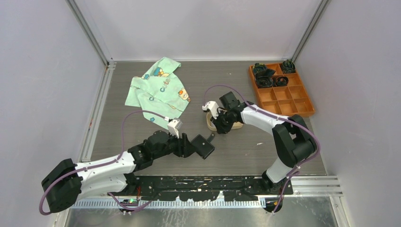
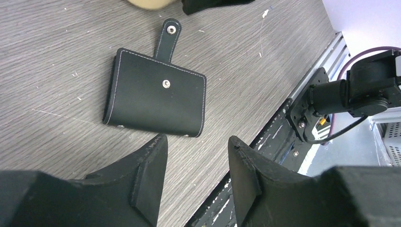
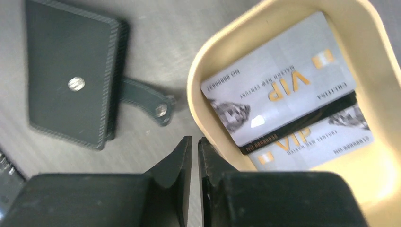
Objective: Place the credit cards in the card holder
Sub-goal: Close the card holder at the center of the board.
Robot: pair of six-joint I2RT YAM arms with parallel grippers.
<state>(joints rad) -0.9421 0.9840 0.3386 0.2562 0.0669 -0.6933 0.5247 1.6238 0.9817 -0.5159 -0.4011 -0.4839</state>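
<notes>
The card holder (image 1: pixel 203 145) (image 2: pixel 156 97) (image 3: pixel 71 78) is a black wallet lying closed on the table, its snap tab (image 2: pixel 168 35) stretched out flat. My left gripper (image 1: pixel 189 144) (image 2: pixel 196 139) hovers just left of it, open and empty. The credit cards lie stacked in a beige tray (image 3: pixel 198 90) (image 1: pixel 211 125): a silver VIP card (image 3: pixel 279 78) on top, a black card (image 3: pixel 302 125) under it, another silver card (image 3: pixel 317 142) lowest. My right gripper (image 3: pixel 195 138) (image 1: pixel 221 124) hangs over the tray's left rim, its jaws almost together with nothing between them.
A green printed child's shirt (image 1: pixel 158 87) lies at the back left. An orange compartment box (image 1: pixel 283 92) with black items stands at the back right. A black slotted rail (image 1: pixel 213 182) (image 2: pixel 283 127) runs along the near table edge.
</notes>
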